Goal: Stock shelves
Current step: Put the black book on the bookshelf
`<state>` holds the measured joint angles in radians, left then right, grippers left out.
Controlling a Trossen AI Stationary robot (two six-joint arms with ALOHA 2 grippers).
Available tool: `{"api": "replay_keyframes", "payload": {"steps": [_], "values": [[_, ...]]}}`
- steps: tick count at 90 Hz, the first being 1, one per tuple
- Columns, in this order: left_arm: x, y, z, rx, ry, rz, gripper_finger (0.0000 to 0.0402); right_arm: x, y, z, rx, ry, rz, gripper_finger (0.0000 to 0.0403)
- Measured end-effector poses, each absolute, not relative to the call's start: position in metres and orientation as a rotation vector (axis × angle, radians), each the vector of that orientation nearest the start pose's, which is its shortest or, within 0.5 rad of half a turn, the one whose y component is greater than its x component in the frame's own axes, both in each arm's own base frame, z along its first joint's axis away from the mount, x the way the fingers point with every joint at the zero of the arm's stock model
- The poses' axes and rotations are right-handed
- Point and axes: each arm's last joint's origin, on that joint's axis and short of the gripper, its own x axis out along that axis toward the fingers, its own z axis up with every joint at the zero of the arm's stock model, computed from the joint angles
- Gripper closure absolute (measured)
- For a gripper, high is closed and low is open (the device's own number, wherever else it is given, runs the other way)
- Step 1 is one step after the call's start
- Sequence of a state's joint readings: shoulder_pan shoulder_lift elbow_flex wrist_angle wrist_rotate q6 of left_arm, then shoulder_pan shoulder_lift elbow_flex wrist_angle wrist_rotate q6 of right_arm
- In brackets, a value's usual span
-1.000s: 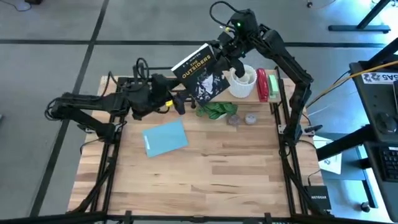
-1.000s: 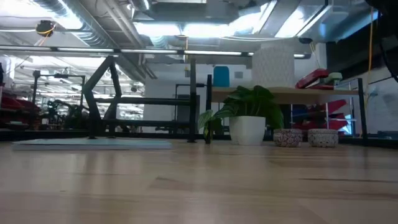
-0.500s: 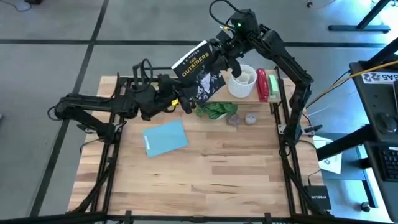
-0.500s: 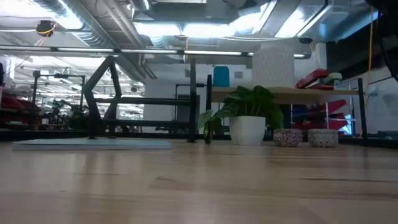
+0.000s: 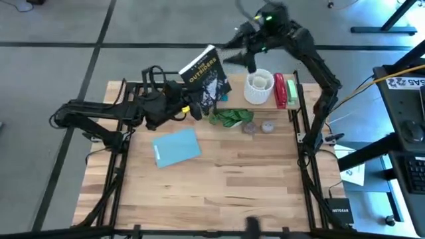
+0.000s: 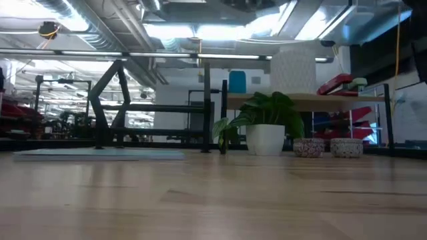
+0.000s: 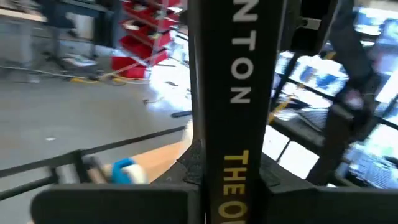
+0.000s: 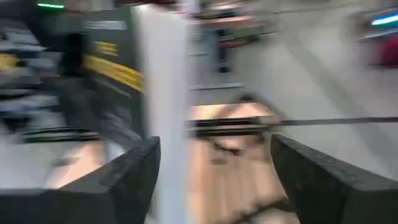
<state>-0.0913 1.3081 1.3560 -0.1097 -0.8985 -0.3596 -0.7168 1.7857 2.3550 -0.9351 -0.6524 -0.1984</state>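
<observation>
Two arms meet near the top centre of the high view. The left gripper (image 5: 196, 106) pinches the lower edge of a black book (image 5: 206, 81), holding it tilted above the back of the table (image 5: 219, 179). The right gripper (image 5: 234, 48), fingers spread, sits just right of the book's top. The wooden shelf (image 5: 290, 83) stands at upper right, the black rack (image 6: 157, 113) at upper left. A blue book (image 5: 176, 147) lies left of centre.

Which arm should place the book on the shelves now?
Left. Its tool is shut on the book; the right tool is open and clear of it.
</observation>
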Motion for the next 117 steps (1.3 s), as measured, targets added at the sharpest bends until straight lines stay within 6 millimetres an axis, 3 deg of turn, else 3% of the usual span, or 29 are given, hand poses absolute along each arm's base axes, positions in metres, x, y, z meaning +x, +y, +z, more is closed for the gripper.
{"api": "replay_keyframes", "payload": {"steps": [11, 23, 38, 61, 83, 101, 117], "values": [[0.258, -0.001, 0.430, -0.286, -0.083, 0.947, 0.0370, 0.236, -0.204, 0.529, -0.055, 0.297, -0.298, 0.0103], [0.232, 0.015, 0.432, -0.278, -0.073, 1.137, 0.0370, 0.215, -0.189, 0.543, -0.082, 0.270, -0.340, 0.0103], [0.210, 0.062, 0.420, -0.465, 0.001, 1.174, 0.0370, 0.208, -0.182, 0.540, -0.044, 0.327, -0.331, 0.0102], [0.186, 0.128, 0.387, -0.681, 0.265, 1.314, 0.0370, 0.208, -0.183, 0.524, 0.035, 0.459, -0.313, 0.0102], [0.192, 0.160, 0.365, -0.756, 0.434, 1.378, 0.0370, 0.208, -0.182, 0.523, 0.016, 0.471, -0.306, 0.0102], [0.202, 0.174, 0.338, -0.736, 0.747, 1.451, 0.0370, 0.212, -0.187, 0.516, 0.027, 0.491, -0.302, 0.0102], [0.206, 0.182, 0.324, -0.748, 0.856, 1.463, 0.0370, 0.219, -0.193, 0.502, 0.056, 0.533, -0.294, 0.0102]]}}
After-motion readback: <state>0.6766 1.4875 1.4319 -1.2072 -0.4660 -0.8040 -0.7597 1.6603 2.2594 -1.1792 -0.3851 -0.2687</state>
